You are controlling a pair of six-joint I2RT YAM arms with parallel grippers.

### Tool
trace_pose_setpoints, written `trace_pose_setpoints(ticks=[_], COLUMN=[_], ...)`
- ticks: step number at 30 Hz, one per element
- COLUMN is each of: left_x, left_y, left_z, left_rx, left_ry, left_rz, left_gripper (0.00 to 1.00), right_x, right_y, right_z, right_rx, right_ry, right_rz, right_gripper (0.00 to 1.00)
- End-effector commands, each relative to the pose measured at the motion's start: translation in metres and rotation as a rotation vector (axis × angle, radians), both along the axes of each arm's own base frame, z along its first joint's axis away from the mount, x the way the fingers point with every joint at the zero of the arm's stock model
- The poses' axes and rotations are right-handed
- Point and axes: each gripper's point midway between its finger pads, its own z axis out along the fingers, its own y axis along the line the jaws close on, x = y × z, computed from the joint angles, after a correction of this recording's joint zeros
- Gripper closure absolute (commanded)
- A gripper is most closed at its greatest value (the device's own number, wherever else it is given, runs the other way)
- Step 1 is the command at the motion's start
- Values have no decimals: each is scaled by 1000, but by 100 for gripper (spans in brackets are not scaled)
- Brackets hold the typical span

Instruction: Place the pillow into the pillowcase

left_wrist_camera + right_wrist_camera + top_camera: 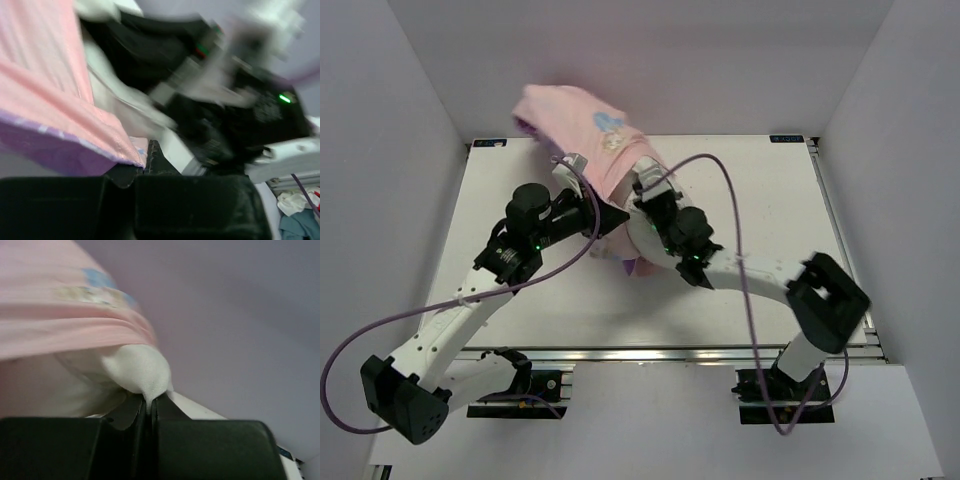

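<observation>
1. Hanging lifted over the flat white table point(770, 210), the thin, floppy pink-and-purple fabric pillowcase point(582, 122) sits at twelve o'clock in the top view.
2. The left gripper point(146, 159) is clamped tight on the pillowcase's pink edge, at the cloth's seven o'clock side.
3. The right gripper point(149, 406) pinches a corner of the plump white stuffed fabric pillow point(140, 367), at the cloth's five o'clock side.
4. Pink cloth drapes over the pillow's upper part; the pinched white corner pokes out beneath it.
</observation>
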Motion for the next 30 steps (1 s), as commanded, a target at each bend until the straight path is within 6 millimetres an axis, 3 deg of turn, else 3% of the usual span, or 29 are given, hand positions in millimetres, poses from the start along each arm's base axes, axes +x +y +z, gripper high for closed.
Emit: trace_pose_setpoints(ticks=[1, 2, 3, 5, 9, 10, 11, 12, 13, 14, 16, 17, 18, 19, 20, 21, 22, 23, 25, 27, 28, 30], left_x=[-51, -58, -74, -88, -100, -99, -98, -96, -91, -88, -82, -81, -79, -78, -77, -78, -78, -80, -86, -92, -94, -97], left_y=[1, 1, 1, 6, 23, 29, 32, 34, 38, 40, 42, 42, 42, 41, 38, 37, 36, 34, 32, 37, 40, 47], left_z=[14, 10, 5, -9, -47, -48, -51, -54, -56, -57, -62, -64, -66, -67, -72, -76, -78, -78, -82, -77, -73, -55], left_rx=[-15, -11, -9, 10, 38, 36, 37, 39, 47, 54, 72, 79, 89, 94, 106, 118, 126, 131, 160, 199, 212, 231], left_ry=[89, 111, 133, 204, 325, 316, 319, 329, 332, 335, 355, 361, 369, 375, 391, 405, 413, 424, 440, 442, 430, 396], left_rz=[-119, -140, -198, -210, -120, -80, -61, -37, 6, 25, 63, 66, 71, 73, 60, 51, 43, 22, -24, -34, -35, -20], left_gripper=[100, 100, 100, 100, 100, 100, 100, 100, 100, 100, 100, 99, 99, 99, 99, 98, 94, 90, 54, 29, 22, 16], right_x=[34, 41, 63, 75, 64, 59, 47, 42, 36, 23, 6, -9, -32, -49, -67, -90, -105, -116, -131, -135, -134, -127], right_y=[-32, -34, -24, -2, 40, 45, 43, 56, 62, 57, 78, 78, 96, 101, 102, 111, 112, 111, 111, 101, 97, 80], right_z=[69, 103, 70, 72, 55, 50, 63, 35, 26, 40, -5, 6, 0, -31, -25, -32, -49, -48, -55, -57, -56, -52], right_rx=[225, 326, 268, 307, 281, 329, 367, 267, 310, 338, 247, 242, 192, 125, 129, 105, 80, 75, 55, 41, 33, 34], right_ry=[-256, -321, -280, -292, -205, -171, -161, -104, -49, -29, 140, 157, 187, 280, 312, 361, 426, 442, 492, 534, 538, 571], right_rz=[-275, -328, -413, -435, -319, -275, -237, -163, -92, -40, 133, 210, 374, 452, 537, 662, 723, 765, 828, 807, 786, 693], right_gripper=[100, 100, 100, 100, 100, 100, 100, 100, 100, 100, 100, 100, 100, 100, 97, 93, 78, 72, 55, 47, 33, 23])
